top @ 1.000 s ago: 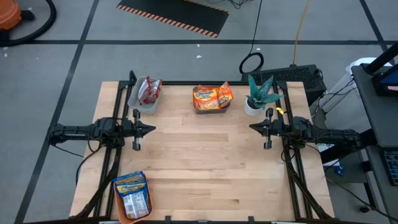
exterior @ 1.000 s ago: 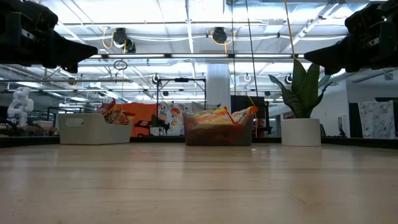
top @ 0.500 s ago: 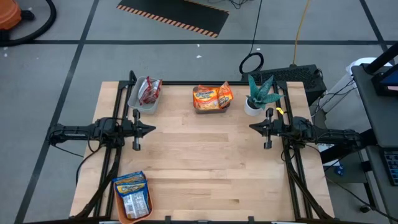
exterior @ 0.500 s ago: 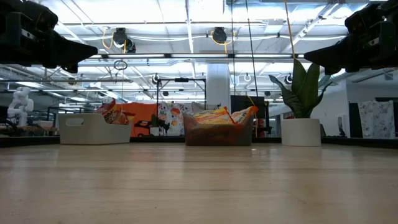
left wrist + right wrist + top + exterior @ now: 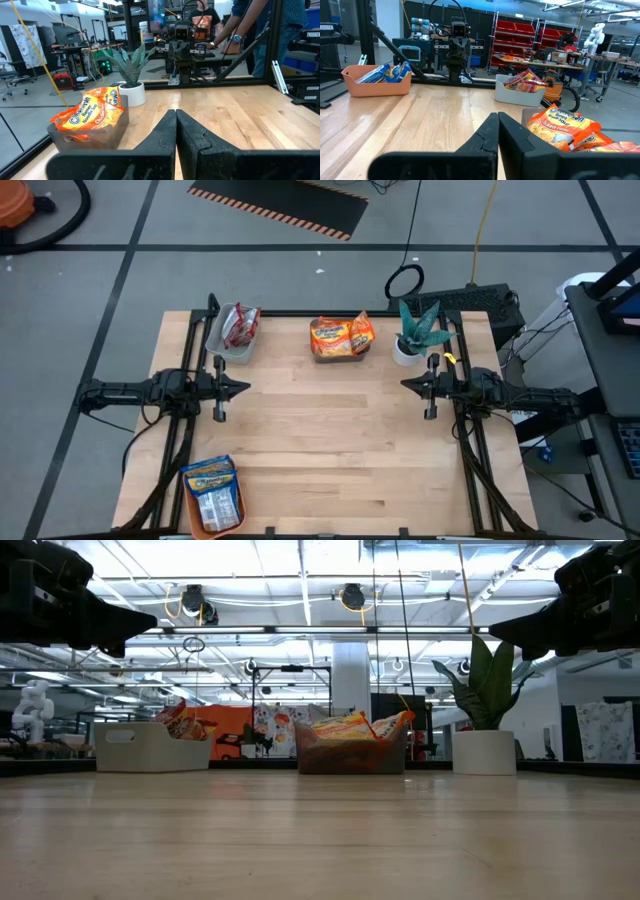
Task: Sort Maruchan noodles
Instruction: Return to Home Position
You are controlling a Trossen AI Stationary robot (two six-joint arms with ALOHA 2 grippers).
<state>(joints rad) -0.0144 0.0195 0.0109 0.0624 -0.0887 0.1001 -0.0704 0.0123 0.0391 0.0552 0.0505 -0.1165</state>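
Observation:
The Maruchan noodles lie sorted in three bins. Orange packets (image 5: 340,335) fill a dark bin at the far middle; they also show as orange packets (image 5: 92,112) and orange packets (image 5: 565,130). Red packets (image 5: 238,327) sit in a white bin at the far left. Blue-and-yellow packets (image 5: 212,485) lie in an orange tray at the near left. My left gripper (image 5: 246,388) is shut and level at the table's left side. My right gripper (image 5: 404,384) is shut and level at the right side. Both hold nothing.
A potted green plant (image 5: 412,335) stands at the far right, close to my right gripper. The bare wooden table (image 5: 330,440) stretches between the two arms. People stand beyond the table's right edge in the left wrist view.

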